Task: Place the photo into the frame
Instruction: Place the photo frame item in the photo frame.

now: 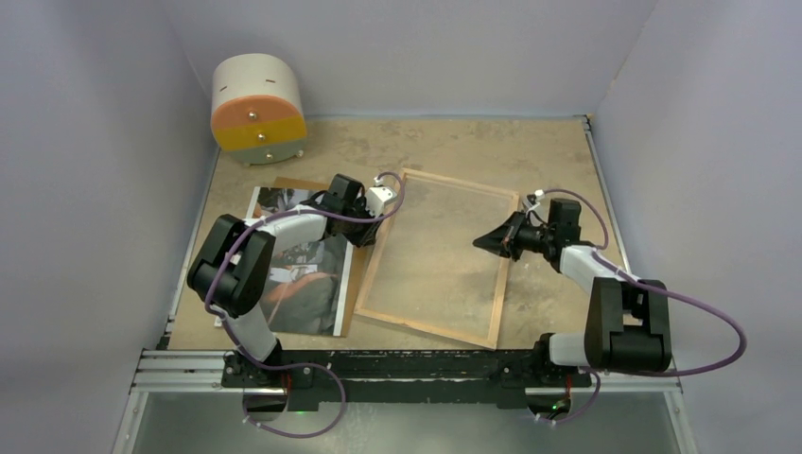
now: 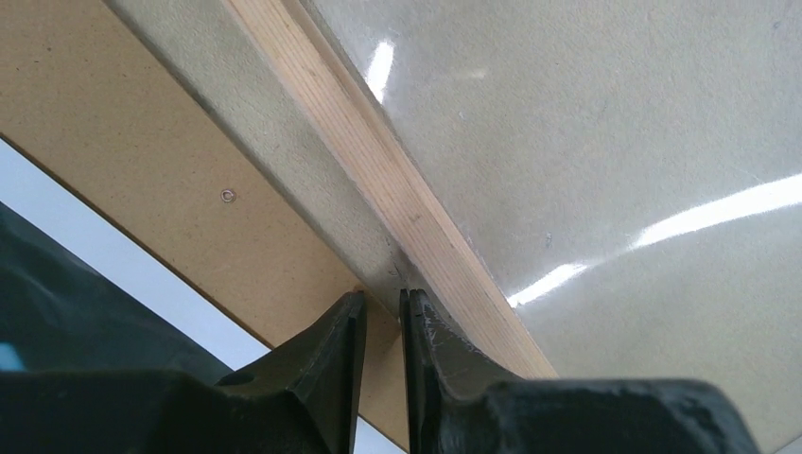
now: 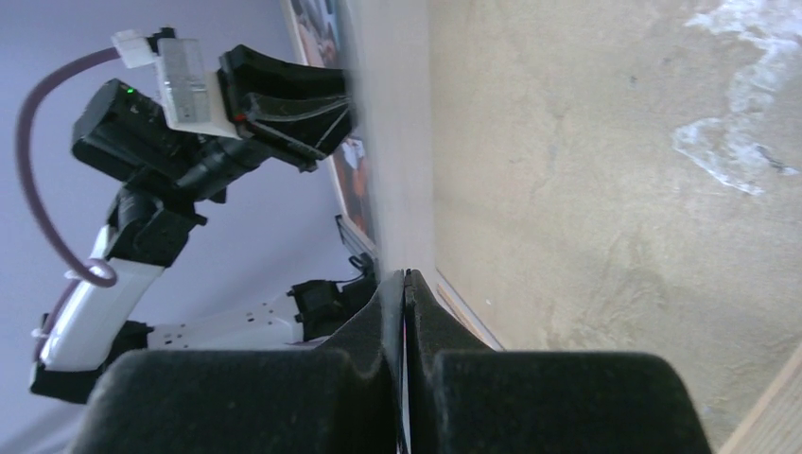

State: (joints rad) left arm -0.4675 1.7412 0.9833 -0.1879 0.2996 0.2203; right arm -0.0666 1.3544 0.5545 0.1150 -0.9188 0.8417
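Observation:
The frame point(image 1: 452, 183) lies back-up in the middle of the table, wooden rim up, with the table showing through its clear pane. My left gripper point(image 1: 381, 216) is closing on its left rim; in the left wrist view the fingers point(image 2: 383, 303) straddle the wooden rim point(image 2: 378, 170). My right gripper point(image 1: 480, 242) is shut and empty above the frame, near the right rim. The photo point(image 1: 303, 274), dark side up, lies left of the frame on the brown backing board point(image 1: 348, 298), partly under my left arm. The board point(image 2: 142, 142) and the photo point(image 2: 57, 284) also show in the left wrist view.
A round white drawer box point(image 1: 257, 109) with orange and yellow-green fronts stands at the back left. Grey walls close in the table on three sides. A metal rail point(image 1: 407, 364) runs along the near edge by the arm bases.

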